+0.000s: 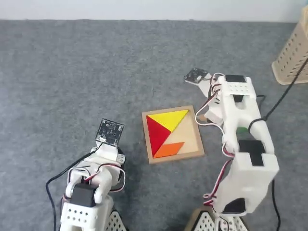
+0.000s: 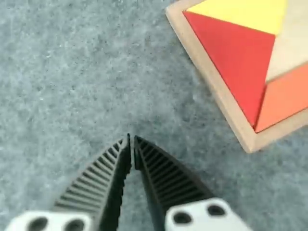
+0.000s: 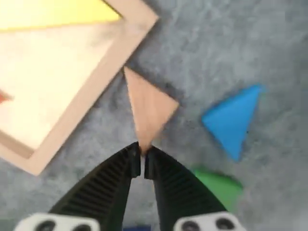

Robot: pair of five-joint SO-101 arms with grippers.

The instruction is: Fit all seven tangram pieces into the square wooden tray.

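Three seated: yellow (image 1: 168,119), red (image 1: 156,134), orange (image 1: 169,150) in tray (image 1: 146,137).
Right gripper (image 3: 141,156): pinched on triangle (image 3: 149,108) tip; triangle just off tray's 3 o'clock rim, bare slot at its 9 o'clock.
Left gripper (image 2: 132,144): closed, empty, off tray's 8 o'clock.

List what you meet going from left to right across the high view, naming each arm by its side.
Left arm → square wooden tray → right arm, its tool shut on a tan triangle → pale perforated stand at the picture's edge.
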